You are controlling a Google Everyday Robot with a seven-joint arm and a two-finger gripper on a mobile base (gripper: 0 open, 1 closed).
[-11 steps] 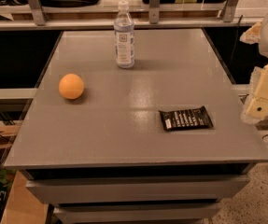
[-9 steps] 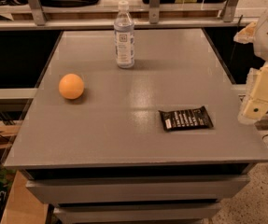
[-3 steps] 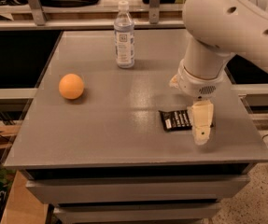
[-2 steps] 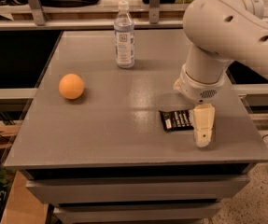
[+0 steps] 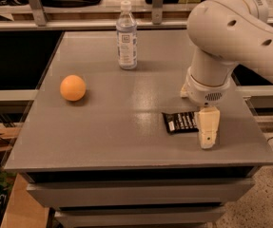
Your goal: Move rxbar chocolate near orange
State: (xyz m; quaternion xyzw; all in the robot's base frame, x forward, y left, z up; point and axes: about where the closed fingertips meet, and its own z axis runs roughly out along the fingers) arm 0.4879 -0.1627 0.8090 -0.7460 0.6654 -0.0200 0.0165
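Note:
The rxbar chocolate (image 5: 180, 122), a flat black wrapper with white lettering, lies on the grey table top at the right front. Its right end is hidden behind my gripper (image 5: 207, 132), which hangs down from the big white arm and reaches the table right at that end of the bar. The orange (image 5: 73, 88) sits on the left side of the table, far from the bar and the gripper.
A clear water bottle (image 5: 126, 36) with a white cap stands upright at the back middle of the table (image 5: 126, 141). The table's front edge lies just below the gripper, its right edge close by. Shelving and clutter stand behind the table.
The arm swung in from the right edge over the table and came down at the bar's right end. In the last second its gripper has been closing. Bar, orange and bottle have not moved.

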